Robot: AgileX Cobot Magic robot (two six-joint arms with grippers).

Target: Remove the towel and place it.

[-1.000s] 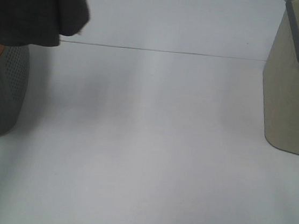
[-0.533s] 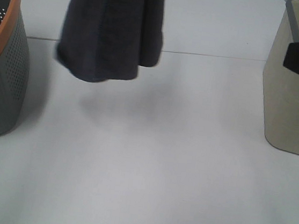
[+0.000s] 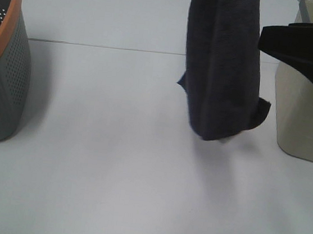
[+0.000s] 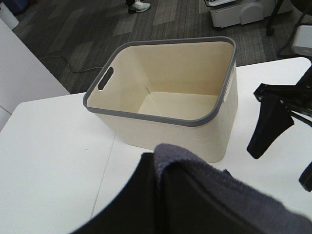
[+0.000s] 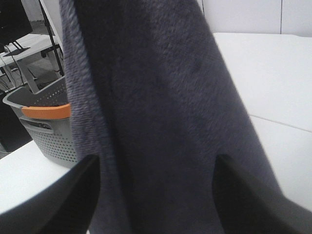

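My left fingers (image 4: 139, 204) pinch the towel (image 3: 223, 74), which hangs over the worktop (image 3: 111, 163); my right fingers (image 5: 58, 204) stand spread, facing it.

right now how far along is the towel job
Done: the towel is out of the grey basket and hangs above the table beside the cream bin. In hand: the left gripper is shut on it; the right gripper stands open facing it. Left: setting it down; the bin looks empty.

perforated basket (image 3: 4, 88): left edge | cream bin (image 3: 303, 122): right edge | table (image 3: 108, 190): white
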